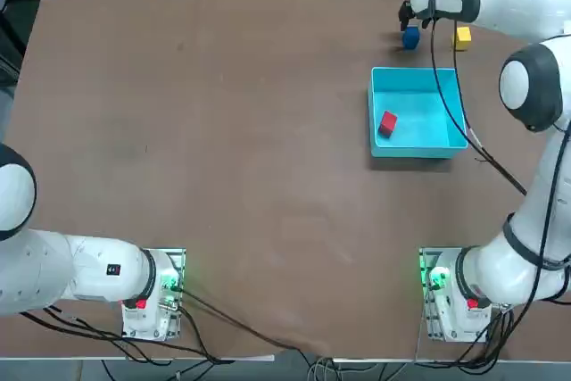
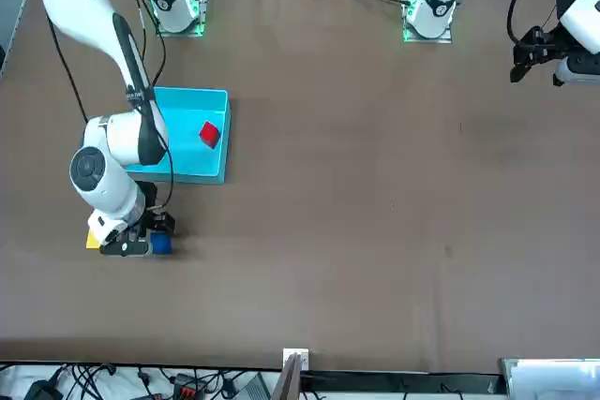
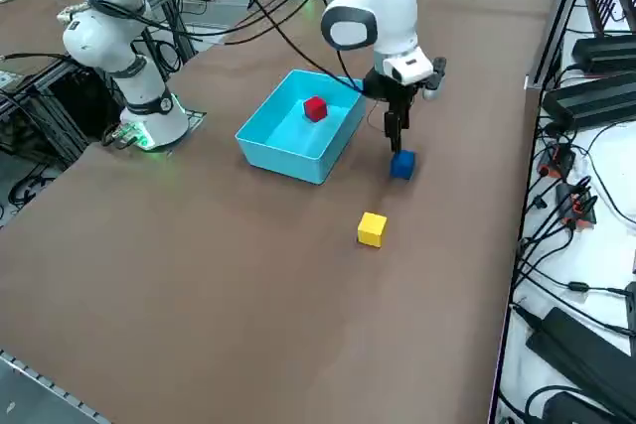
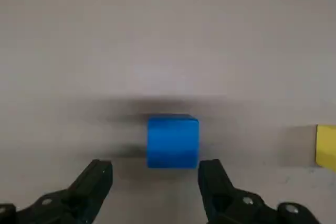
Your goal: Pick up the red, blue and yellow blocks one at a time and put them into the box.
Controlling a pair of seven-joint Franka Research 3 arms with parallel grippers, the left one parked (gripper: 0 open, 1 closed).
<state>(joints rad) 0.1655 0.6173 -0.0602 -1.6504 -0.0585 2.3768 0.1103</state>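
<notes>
The red block [image 1: 387, 123] [image 2: 209, 134] [image 3: 315, 108] lies inside the light cyan box [image 1: 446, 109] [image 2: 192, 168] [image 3: 283, 156]. On the table just beyond the box rests the blue block [image 1: 410, 37] [image 2: 161, 243] [image 3: 401, 165] [image 4: 172, 141]. My right gripper [image 1: 407, 17] [image 2: 141, 236] [image 3: 394, 136] [image 4: 156, 174] hovers right over it, open, its fingers [image 4: 97, 177] wider than the cube and holding nothing. The yellow block [image 1: 462, 37] [image 2: 93, 240] [image 3: 372, 228] [image 4: 326, 146] sits a short way to the blue one's right in the top view.
The table's far edge runs close behind the two blocks, with cables and equipment [image 3: 586, 96] beyond the right edge. The box's wall stands just on the robot's side of the blue block. The parked left arm [image 1: 80, 274] stays at the near left.
</notes>
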